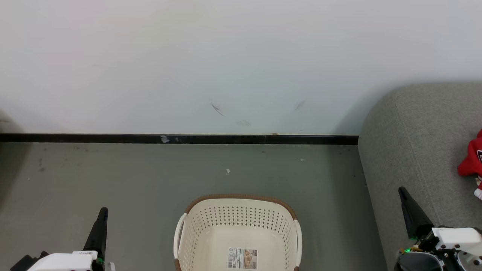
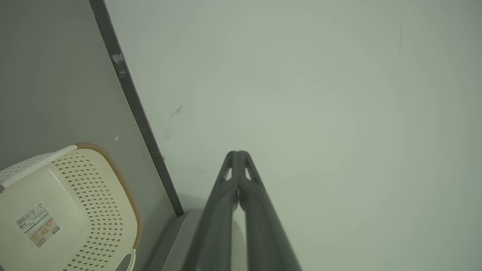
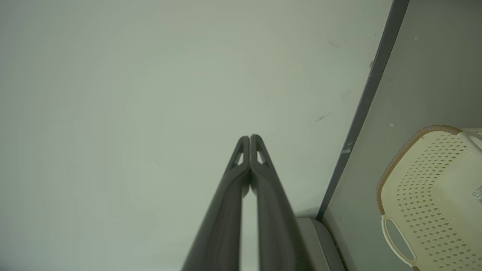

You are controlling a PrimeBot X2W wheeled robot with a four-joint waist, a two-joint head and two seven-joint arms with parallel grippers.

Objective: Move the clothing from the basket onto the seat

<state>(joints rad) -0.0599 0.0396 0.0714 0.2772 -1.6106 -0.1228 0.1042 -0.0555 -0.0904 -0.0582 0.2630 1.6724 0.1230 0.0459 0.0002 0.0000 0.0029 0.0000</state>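
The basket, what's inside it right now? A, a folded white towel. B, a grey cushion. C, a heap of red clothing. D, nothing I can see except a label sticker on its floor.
D: in the head view the basket shows bare cream plastic inside with only the label sticker on its floor, while the red clothing lies on the seat.

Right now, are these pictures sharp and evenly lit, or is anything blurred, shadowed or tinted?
Head view: even, soft light, sharp; the seat throws a faint shadow on the wall. Left wrist view: hazy, greenish cast; the left gripper blurs towards the lens. Right wrist view: same haze; the right gripper equally soft, the basket clearer.
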